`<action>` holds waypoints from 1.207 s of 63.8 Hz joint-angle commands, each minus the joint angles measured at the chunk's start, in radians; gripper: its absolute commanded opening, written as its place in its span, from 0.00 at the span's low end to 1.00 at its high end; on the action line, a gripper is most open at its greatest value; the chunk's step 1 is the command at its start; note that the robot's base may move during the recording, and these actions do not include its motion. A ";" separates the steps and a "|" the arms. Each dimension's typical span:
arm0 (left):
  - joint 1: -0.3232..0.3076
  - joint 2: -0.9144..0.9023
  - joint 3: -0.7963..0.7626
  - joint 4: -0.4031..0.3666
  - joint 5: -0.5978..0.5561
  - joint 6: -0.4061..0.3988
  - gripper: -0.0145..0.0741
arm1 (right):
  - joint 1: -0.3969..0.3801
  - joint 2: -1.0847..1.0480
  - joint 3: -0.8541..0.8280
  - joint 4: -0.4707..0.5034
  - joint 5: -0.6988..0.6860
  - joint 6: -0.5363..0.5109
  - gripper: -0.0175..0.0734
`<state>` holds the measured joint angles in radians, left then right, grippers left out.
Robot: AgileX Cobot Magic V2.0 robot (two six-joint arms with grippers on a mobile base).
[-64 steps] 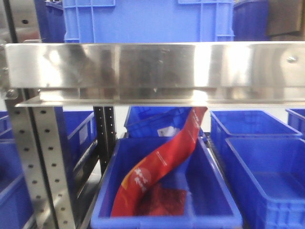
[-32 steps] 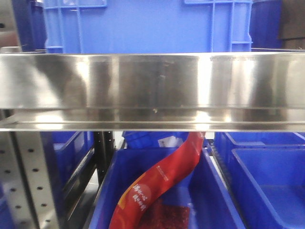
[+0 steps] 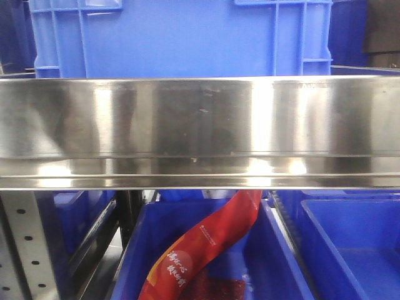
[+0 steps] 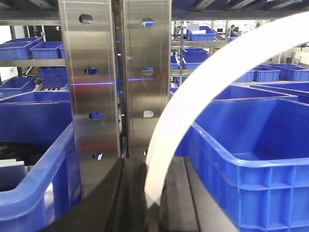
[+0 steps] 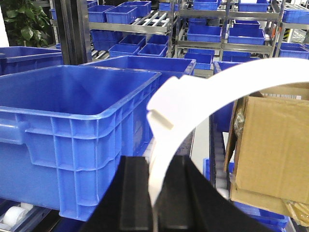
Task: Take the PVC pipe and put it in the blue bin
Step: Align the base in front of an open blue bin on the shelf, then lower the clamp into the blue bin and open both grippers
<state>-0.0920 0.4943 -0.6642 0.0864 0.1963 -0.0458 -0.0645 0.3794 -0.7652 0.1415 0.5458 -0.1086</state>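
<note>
Low in the right wrist view, the right gripper [image 5: 157, 203] has its black jaws closed to a narrow gap on the foot of the PVC pipe [image 5: 193, 92], a white notched arc rising rightward between a blue bin [image 5: 72, 121] at left and a cardboard box [image 5: 270, 145] at right. At the left gripper [image 4: 145, 203] a similar white strip [image 4: 193, 96] rises beside a perforated steel upright [image 4: 91, 96]; whether those jaws clamp it I cannot tell. Up front, a red packet [image 3: 206, 244] shows below a steel shelf rail [image 3: 200, 125].

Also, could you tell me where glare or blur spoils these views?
Front view: glare on the steel shelf rail, overall soft. Left wrist view: the PVC pipe blurs and washes out near the lens. Right wrist view: the white curved piece is overexposed.
</note>
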 commanded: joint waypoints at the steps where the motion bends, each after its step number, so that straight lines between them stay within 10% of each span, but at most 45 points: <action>1: -0.008 -0.002 -0.008 -0.004 -0.031 -0.008 0.04 | 0.003 -0.002 -0.001 -0.008 -0.031 -0.006 0.01; 18: -0.006 -0.002 -0.008 -0.008 -0.035 -0.008 0.04 | 0.003 0.004 -0.001 -0.008 -0.323 -0.006 0.01; 39: -0.025 0.140 -0.137 -0.068 -0.038 0.008 0.04 | 0.011 0.188 -0.031 -0.054 -0.285 -0.006 0.01; 77: -0.325 0.755 -0.714 -0.060 0.054 0.069 0.04 | 0.306 0.852 -0.571 -0.027 -0.057 -0.006 0.01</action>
<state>-0.4042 1.1697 -1.2959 0.0286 0.2824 0.0240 0.2081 1.1466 -1.2493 0.1072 0.5143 -0.1086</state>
